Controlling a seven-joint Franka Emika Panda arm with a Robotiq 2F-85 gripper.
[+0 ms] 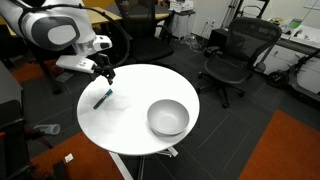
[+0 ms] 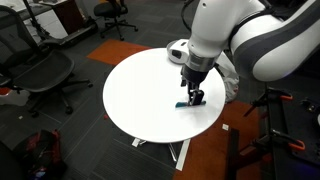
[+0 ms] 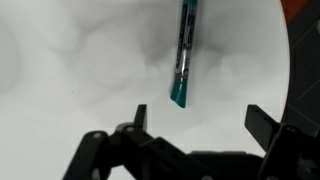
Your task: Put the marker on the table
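The marker [image 1: 102,97], a slim dark teal stick, lies flat on the round white table [image 1: 140,125]. It also shows in an exterior view [image 2: 186,104] and in the wrist view [image 3: 184,55]. My gripper [image 1: 104,75] hovers a little above the marker, open and empty, and shows in an exterior view [image 2: 195,94]. In the wrist view the two fingers [image 3: 196,122] stand wide apart with the marker's teal end just beyond them.
A white bowl [image 1: 167,117] stands on the table, away from the marker. Black office chairs [image 1: 235,55] stand around on the dark floor. The table edge [image 2: 215,120] is close to the marker.
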